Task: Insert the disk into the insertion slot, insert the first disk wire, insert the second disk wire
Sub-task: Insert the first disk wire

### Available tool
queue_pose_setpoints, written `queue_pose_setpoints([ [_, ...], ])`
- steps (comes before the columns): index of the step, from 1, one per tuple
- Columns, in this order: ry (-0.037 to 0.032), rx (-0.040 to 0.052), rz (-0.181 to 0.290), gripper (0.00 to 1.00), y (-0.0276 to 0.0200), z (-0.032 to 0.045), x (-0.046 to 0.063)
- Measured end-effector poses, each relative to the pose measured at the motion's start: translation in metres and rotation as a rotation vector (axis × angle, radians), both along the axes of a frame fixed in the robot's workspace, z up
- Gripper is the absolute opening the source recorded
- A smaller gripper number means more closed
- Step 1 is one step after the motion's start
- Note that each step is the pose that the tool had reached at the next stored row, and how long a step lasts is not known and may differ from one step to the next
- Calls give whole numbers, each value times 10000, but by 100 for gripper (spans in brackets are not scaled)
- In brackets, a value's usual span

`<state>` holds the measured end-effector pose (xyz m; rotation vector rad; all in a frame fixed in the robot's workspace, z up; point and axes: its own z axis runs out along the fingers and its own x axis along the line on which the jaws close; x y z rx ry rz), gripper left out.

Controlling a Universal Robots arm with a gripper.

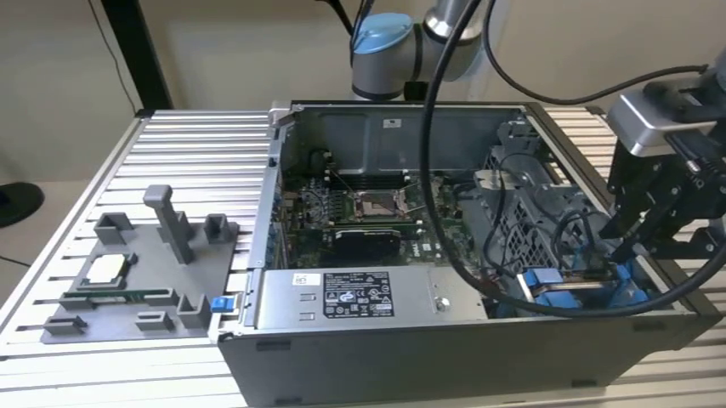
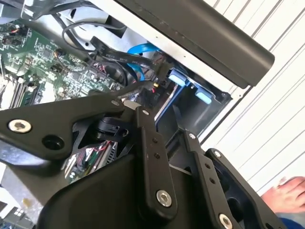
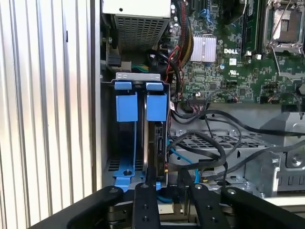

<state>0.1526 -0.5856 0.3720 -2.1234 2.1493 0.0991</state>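
The disk (image 3: 158, 143) stands edge-on in the insertion slot of the drive bay, with its blue carrier tab (image 3: 156, 106) on top. Beside it sits a second blue carrier (image 3: 126, 106) with open space under it. My gripper (image 3: 167, 179) hangs just over the disk's end, at the case's corner on the exterior view's right (image 1: 624, 251). A small connector with red and yellow leads (image 3: 165, 167) lies right at the gripper. A blue wire (image 3: 177, 155) and looping black wires (image 3: 209, 143) run beside the bay. The second wrist view shows the gripper (image 2: 162, 119) above the blue tabs (image 2: 178, 76).
The open computer case (image 1: 454, 348) lies on a ribbed metal table (image 1: 193, 161). Inside are the motherboard (image 1: 363, 212) and a grey labelled power-supply box (image 1: 352, 297). A grey fixture plate (image 1: 136, 272) lies at the exterior view's left. A person's hand (image 2: 288, 191) rests on the table.
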Motion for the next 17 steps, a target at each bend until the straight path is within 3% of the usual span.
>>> queue_pose_setpoints([
  [3,8,-2,0,100,0,49,0],
  [9,10,-1,1,100,0,49,0],
  [11,50,-4,2,100,0,51,8],
  [14,215,-2,1,100,0,49,42],
  [17,491,-2,1,100,0,50,96],
])
